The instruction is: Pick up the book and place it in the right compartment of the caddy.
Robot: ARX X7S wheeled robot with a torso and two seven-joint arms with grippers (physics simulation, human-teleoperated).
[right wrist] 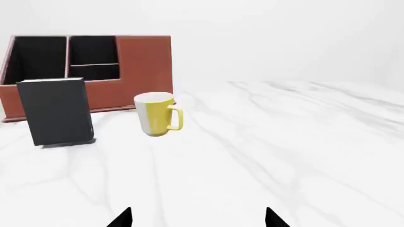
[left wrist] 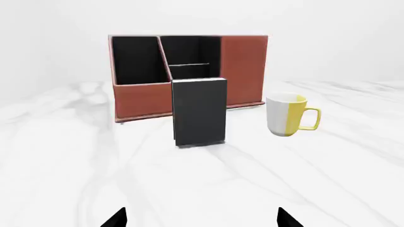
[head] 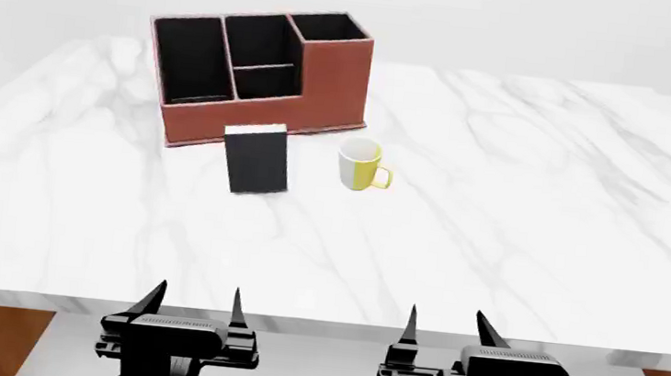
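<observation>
Both your grippers, left and right, hang with jaws released. The book stands upright just before the caddy; nudge it and it topples.

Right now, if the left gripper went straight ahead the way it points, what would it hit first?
Most likely the book, standing upright just before the caddy; the marble between looks free, though depth is uncertain.

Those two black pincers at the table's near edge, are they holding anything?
No. The left pincer and right pincer are both open and empty; the thin black rectangular book stands untouched on the white marble table.
</observation>
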